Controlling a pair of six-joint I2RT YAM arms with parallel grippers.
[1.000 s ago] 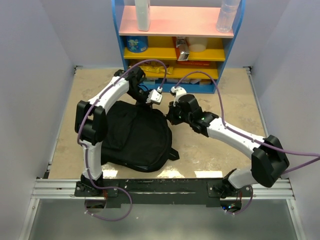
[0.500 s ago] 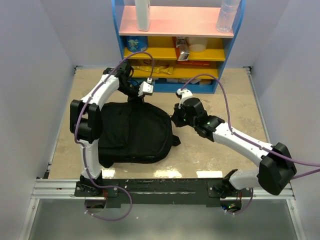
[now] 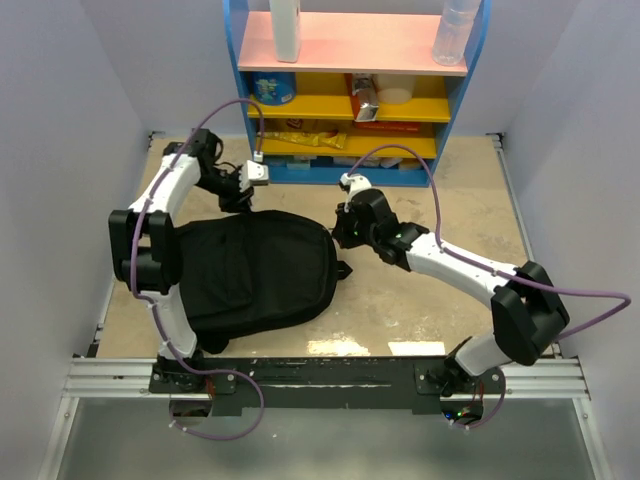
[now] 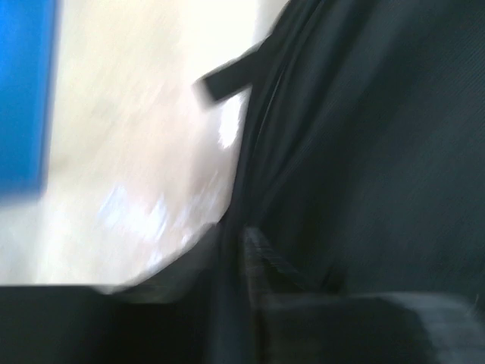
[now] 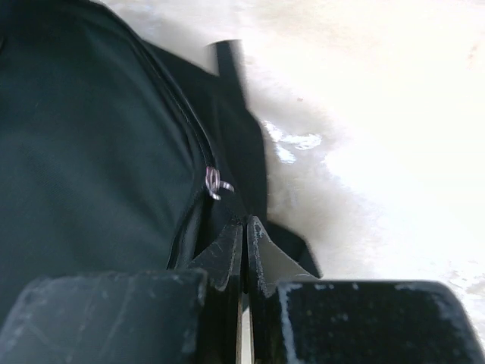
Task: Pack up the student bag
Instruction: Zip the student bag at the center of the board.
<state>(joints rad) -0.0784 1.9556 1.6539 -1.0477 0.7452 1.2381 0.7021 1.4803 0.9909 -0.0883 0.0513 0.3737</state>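
Note:
The student bag is a large black backpack lying flat on the left half of the table. My left gripper is at the bag's far edge. In the blurred left wrist view, dark bag fabric presses close to the fingers, and how the jaws stand is hidden. My right gripper is at the bag's right edge. Its jaws are shut, with the tips pinching black fabric just below a metal zipper pull. A black strap trails onto the table beyond it.
A blue shelf unit with bottles, a can and packets stands against the back wall. Grey walls close in the table on both sides. An aluminium rail runs along the near edge by the arm bases.
The left arm has swung left and toward the back left corner. The bag has slid left with it, and the right gripper has stayed at the bag's right edge.

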